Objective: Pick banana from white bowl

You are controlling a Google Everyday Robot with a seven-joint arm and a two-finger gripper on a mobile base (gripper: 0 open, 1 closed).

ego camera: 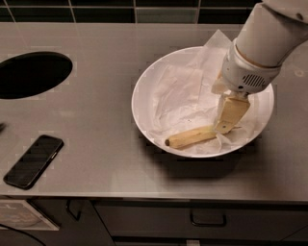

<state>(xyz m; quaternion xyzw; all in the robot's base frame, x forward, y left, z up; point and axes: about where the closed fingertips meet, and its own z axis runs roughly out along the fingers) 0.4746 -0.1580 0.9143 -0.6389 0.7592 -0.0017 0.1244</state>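
- On the steel counter (106, 86), right of the middle, stands the white bowl (140, 108), lined with crumpled paper (178, 96); one corner of a sheet pokes over the rim at about 12 o'clock.
- The banana (192, 136) lies on the paper inside the bowl, near the rim at 6 o'clock. Its dark tip points toward 8 o'clock and its other end rises toward 4 o'clock.
- The white arm (269, 43) comes in from 1 o'clock and reaches down over the right half of the bowl.
- The gripper (226, 126) is down in the bowl at about 5 o'clock, its tan pad touching the right end of the banana.
- The gripper stands part open and does not have hold of the banana.
- A black phone (33, 161) lies flat on the counter at 8 o'clock from the bowl, well apart from it.
- A dark round hole (31, 74) is cut in the counter at 9 o'clock, far left.
- Dark tiles (96, 12) run along the back; below the counter's front edge is a drawer handle (208, 221).
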